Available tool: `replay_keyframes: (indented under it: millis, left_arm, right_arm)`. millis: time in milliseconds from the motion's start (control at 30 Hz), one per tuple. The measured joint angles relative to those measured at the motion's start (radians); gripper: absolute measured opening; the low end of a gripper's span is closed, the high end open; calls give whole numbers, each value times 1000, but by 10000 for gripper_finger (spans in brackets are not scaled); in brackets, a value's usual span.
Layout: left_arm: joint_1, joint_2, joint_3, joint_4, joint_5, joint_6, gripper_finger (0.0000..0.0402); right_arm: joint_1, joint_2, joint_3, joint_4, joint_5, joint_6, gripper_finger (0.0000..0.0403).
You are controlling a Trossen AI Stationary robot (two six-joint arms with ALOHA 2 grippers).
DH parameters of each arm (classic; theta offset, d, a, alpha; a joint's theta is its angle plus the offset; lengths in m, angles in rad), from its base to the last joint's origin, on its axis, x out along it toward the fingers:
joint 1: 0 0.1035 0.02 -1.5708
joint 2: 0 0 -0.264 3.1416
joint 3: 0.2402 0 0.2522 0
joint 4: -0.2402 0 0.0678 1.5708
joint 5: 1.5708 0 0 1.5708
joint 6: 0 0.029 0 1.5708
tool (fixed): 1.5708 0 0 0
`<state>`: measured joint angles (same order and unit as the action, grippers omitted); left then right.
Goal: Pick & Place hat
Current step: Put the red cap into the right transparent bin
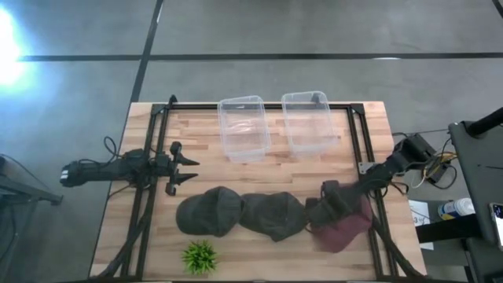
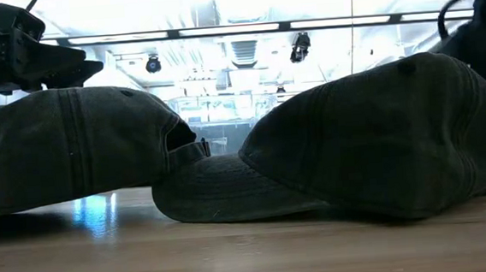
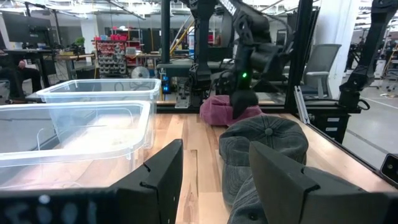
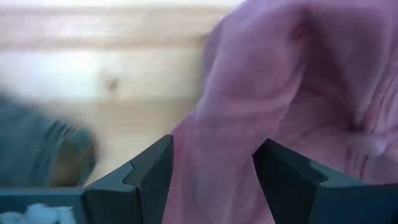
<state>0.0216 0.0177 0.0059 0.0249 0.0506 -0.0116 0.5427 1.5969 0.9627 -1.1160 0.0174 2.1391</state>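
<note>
A maroon hat (image 1: 346, 228) lies crumpled at the table's near right, also in the left wrist view (image 3: 214, 109). Two dark grey-green hats (image 1: 208, 211) (image 1: 271, 214) rest beside it in a row along the near side; their brims and crowns fill the low view (image 2: 63, 144) (image 2: 380, 135). My right gripper (image 1: 321, 206) is down at the maroon hat's left part, open, with a ridge of maroon cloth (image 4: 214, 143) between its fingers. My left gripper (image 1: 192, 171) hovers open left of centre, beyond the left dark hat, touching nothing. My right gripper (image 4: 214, 168) comes at the maroon hat pointing almost straight down, one finger on each side of a raised fold of its crown (image 4: 249, 93). The hat lies on the table. Whether the fingers touch the cloth I cannot tell.
Two clear plastic bins (image 1: 244, 126) (image 1: 310, 122) stand side by side at the far middle of the table, also in the left wrist view (image 3: 74, 124). A small green plant (image 1: 199, 255) sits at the near edge. A black frame (image 1: 357, 110) rings the tabletop.
</note>
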Motion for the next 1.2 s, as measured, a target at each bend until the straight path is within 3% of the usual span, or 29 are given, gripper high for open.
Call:
replay_keyframes:
  millis: [133, 333, 400, 600, 867, 1000, 1200]
  left_arm:
    - [0, 0, 0, 0, 0, 0, 178]
    - [0, 0, 0, 0, 0, 0, 178]
    - [0, 0, 0, 0, 0, 0, 178]
    - [0, 0, 0, 0, 0, 0, 178]
    - [0, 0, 0, 0, 0, 0, 178]
    - [0, 0, 0, 0, 0, 0, 178]
    - [0, 0, 0, 0, 0, 0, 178]
  right_arm:
    - [-1, 6, -34, -6, -18, -1, 173]
    - [-1, -2, -43, -5, 16, -41, 40]
    - [-4, -2, -30, 2, 49, -87, 19]
    - [-8, -32, 88, 29, 240, -285, 10]
    - [-27, -162, 384, 22, 670, -559, 9]
    - [-81, -215, 510, 21, 830, -763, 9]
    - [-289, -299, 589, -28, 898, -1051, 9]
